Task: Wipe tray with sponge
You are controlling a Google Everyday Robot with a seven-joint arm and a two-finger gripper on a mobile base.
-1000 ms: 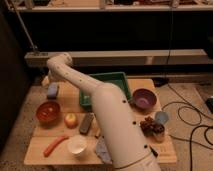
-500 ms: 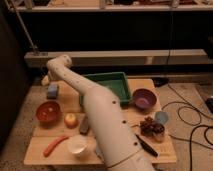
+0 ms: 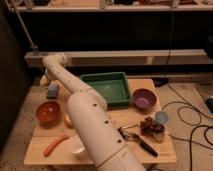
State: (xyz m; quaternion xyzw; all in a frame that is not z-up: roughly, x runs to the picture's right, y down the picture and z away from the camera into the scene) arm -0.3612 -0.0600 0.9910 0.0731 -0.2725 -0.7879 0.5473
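Swinging further to the left of the green rectangular plastic tray (image 3: 107, 90) and bringing the pale gripper (image 3: 45, 79) above the blue block-shaped sponge (image 3: 52, 90) lying left of that tray, so apparently approaching the pick-up, wiping not yet begun, sponge not yet gripped, whether the gripper is open or closed impossible to tell.

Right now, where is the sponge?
In the camera view the sponge lies at the left edge of the table, beyond the red bowl and left of the tray; the end effector hangs just behind it.
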